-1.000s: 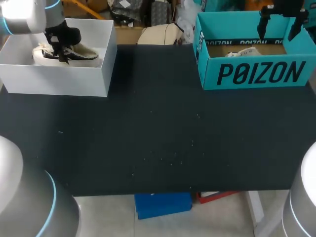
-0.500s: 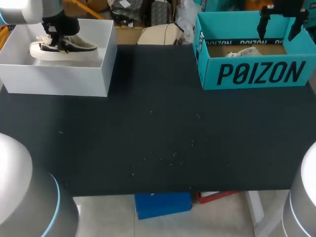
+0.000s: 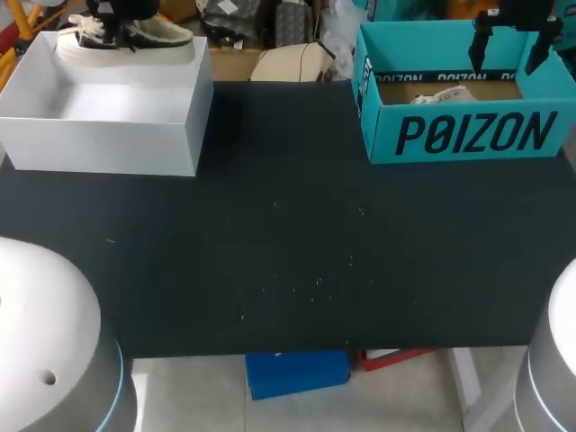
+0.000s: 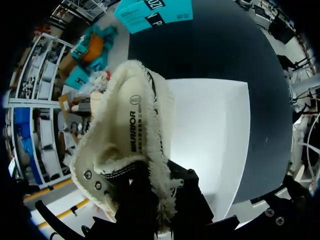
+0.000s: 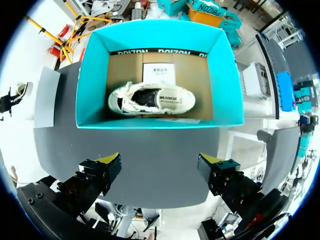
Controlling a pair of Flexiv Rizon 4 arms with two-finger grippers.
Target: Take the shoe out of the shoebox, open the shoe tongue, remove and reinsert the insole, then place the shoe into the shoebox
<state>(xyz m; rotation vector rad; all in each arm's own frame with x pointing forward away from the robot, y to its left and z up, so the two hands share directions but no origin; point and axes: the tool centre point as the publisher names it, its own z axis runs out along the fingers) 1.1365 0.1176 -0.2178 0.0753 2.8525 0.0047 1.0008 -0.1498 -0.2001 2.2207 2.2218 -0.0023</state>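
Note:
A cream, fleece-lined shoe [image 3: 126, 34] with dark trim hangs above the far rim of the white shoebox [image 3: 108, 135] at the table's back left. My left gripper [image 3: 120, 9] is shut on it from above. In the left wrist view the dark fingers pinch the fuzzy collar of the shoe [image 4: 130, 145], with the white box's floor [image 4: 215, 135] below it. My right gripper [image 3: 508, 49] hovers open over the teal box [image 3: 468, 135] at the back right. Its yellow fingertips [image 5: 110, 159] stand wide apart above a second pale shoe [image 5: 152, 100] standing on its sole in the teal box [image 5: 155, 35].
The black table [image 3: 288, 234] stretches between the two boxes and toward the front edge. A paper slip [image 5: 159, 72] lies on the teal box's floor behind the second shoe.
My left gripper closed on the shoe and lifted it up out of the white box, which now shows a bare floor. The right arm has kept still.

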